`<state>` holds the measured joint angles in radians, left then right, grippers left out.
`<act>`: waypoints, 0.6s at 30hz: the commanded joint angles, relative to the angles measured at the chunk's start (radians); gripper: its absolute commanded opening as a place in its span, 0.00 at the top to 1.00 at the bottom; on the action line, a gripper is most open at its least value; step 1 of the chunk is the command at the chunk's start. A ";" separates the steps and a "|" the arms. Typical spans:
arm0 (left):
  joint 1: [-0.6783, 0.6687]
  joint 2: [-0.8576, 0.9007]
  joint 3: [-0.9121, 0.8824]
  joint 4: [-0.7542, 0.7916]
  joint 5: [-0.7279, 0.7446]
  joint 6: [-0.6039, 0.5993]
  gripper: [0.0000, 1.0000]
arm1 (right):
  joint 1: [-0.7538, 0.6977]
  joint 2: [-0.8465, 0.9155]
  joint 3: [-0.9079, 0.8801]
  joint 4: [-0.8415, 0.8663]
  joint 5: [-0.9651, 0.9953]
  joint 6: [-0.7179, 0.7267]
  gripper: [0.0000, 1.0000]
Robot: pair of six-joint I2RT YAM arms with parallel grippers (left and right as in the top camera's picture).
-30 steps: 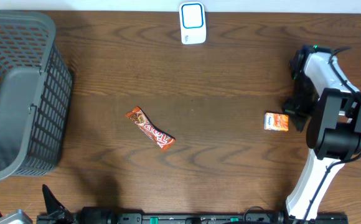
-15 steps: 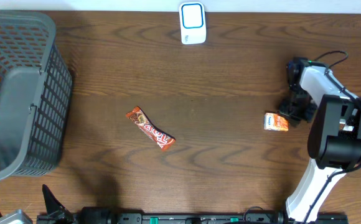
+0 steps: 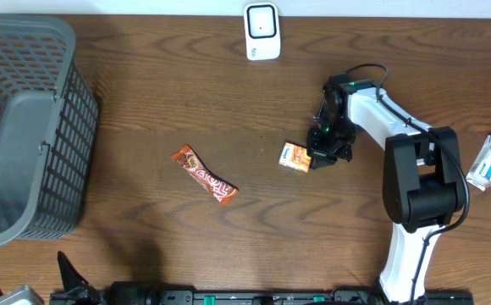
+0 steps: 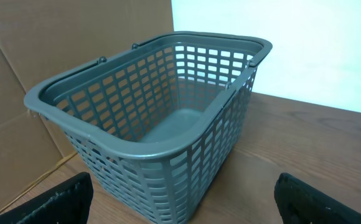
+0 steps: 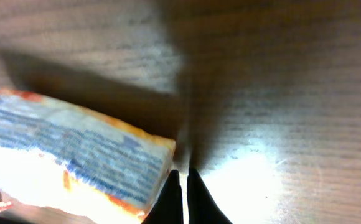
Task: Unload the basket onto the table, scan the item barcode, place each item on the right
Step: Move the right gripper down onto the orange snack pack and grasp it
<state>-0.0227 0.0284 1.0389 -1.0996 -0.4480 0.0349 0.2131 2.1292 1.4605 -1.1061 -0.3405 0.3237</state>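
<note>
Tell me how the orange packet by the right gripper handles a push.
The orange packet lies flat, so it probably slides, not rolls. Small, likely light. Its glossy wrapper may slip past the shut right gripper.

right arm: white links, black joints | cable: black, looped | right gripper: black, slim tips

An orange-and-white packet is lying flat near the worktop's centre, a white scanner sitting at its far edge.
</note>
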 commanded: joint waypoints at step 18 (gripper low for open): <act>-0.003 -0.008 -0.001 0.000 -0.009 0.016 0.07 | 0.227 -0.213 0.112 0.022 0.220 0.245 0.01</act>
<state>-0.0227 0.0284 1.0389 -1.0996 -0.4480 0.0349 0.3847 1.8709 1.5757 -1.1030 -0.2138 0.4511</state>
